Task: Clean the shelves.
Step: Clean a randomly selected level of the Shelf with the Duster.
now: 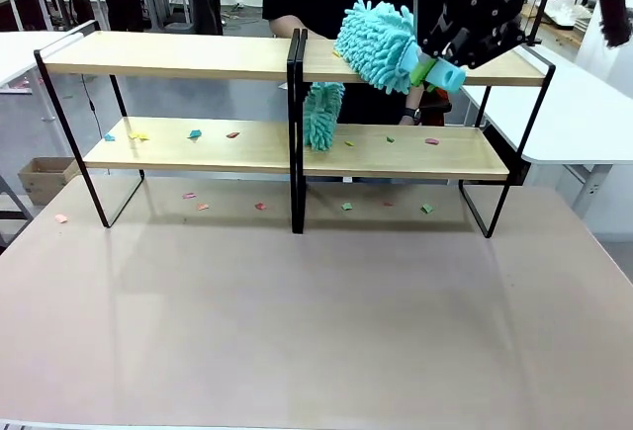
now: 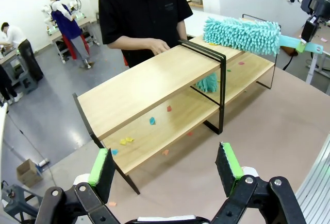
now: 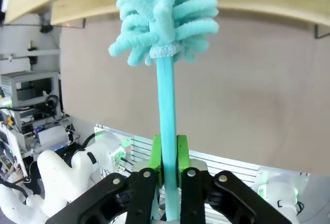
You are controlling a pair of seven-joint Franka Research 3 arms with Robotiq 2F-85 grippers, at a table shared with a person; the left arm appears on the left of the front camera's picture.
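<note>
Beige tabletop [image 1: 316,331] spreads over the lower half of the front view. Behind it the shelves [image 1: 198,56] stand across the middle of the frame, two joined units meeting at black posts just left of centre. At the upper right, the right gripper [image 1: 431,72] holds a teal fluffy duster [image 1: 376,44] whose head lies over the top board beside those posts. The right wrist view makes the grip plain: at bottom centre, green pads [image 3: 156,154] clamp the duster's thin handle [image 3: 166,95] from both sides. The bent far end of the duster's head reaches down to the lower board. Small coloured paper scraps [image 1: 195,134] dot the lower board and the tabletop beneath it. The left wrist view adds the left gripper [image 2: 165,157] at the bottom, jaws spread wide and holding nothing, over the table short of the shelves. At its upper middle stands a person in a black shirt [image 2: 144,7] with a hand [image 2: 154,45] at the top board's far edge.
</note>
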